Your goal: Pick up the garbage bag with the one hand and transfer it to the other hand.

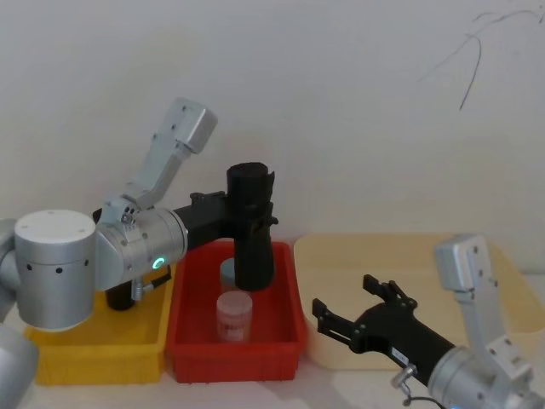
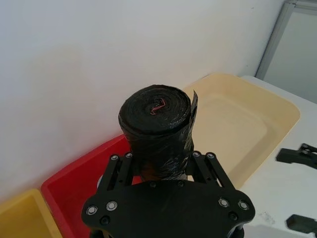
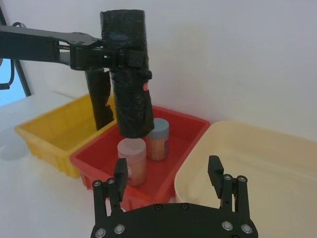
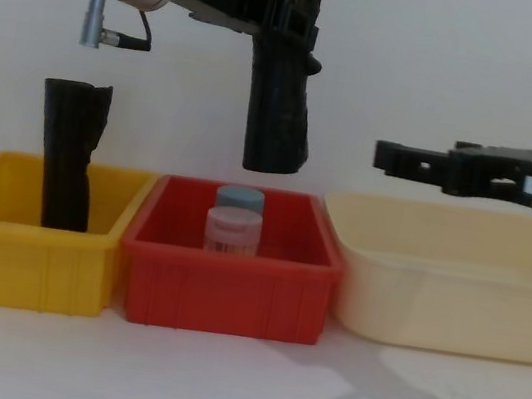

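Note:
The garbage bag (image 4: 278,110), a thick black roll, hangs upright above the red bin (image 4: 226,289). My left gripper (image 4: 292,23), on the arm with the green ring, is shut on the roll's upper part; the left wrist view shows the roll's rounded top (image 2: 156,111) between the fingers (image 2: 203,163). In the head view the garbage bag (image 1: 253,247) hangs over the red bin's two jars. My right gripper (image 4: 386,158) is open and holds nothing, level with the roll's lower end and well to its right, over the cream tray (image 4: 443,298). The right wrist view looks past the right gripper (image 3: 167,166) at the garbage bag (image 3: 130,89).
A slimmer black roll (image 4: 68,153) with a ragged top stands in the yellow bin (image 4: 25,252) at the left. Two jars, one pink-lidded (image 4: 233,230) and one blue-lidded (image 4: 241,199), stand in the red bin. A white wall runs close behind the bins.

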